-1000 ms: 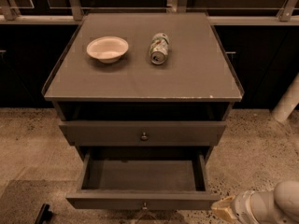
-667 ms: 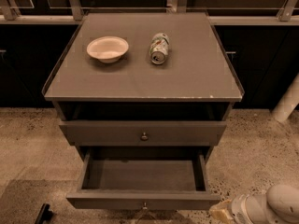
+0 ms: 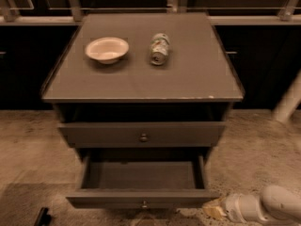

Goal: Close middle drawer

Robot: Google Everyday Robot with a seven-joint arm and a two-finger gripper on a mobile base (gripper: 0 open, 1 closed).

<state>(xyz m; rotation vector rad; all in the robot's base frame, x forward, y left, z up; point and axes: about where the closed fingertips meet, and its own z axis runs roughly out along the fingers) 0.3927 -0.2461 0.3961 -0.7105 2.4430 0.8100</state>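
Wooden cabinet (image 3: 141,81), two drawers: upper drawer (image 3: 141,134) in, middle drawer (image 3: 117,199) out, one gripper (image 3: 212,211) (clasp unclear) near its corner.

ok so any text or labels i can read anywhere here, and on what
None readable.
Can lying on the cabinet top: printed label, too blurred to read.
Bowl: no text.
End effector, low right beside the open middle drawer: no markings visible.
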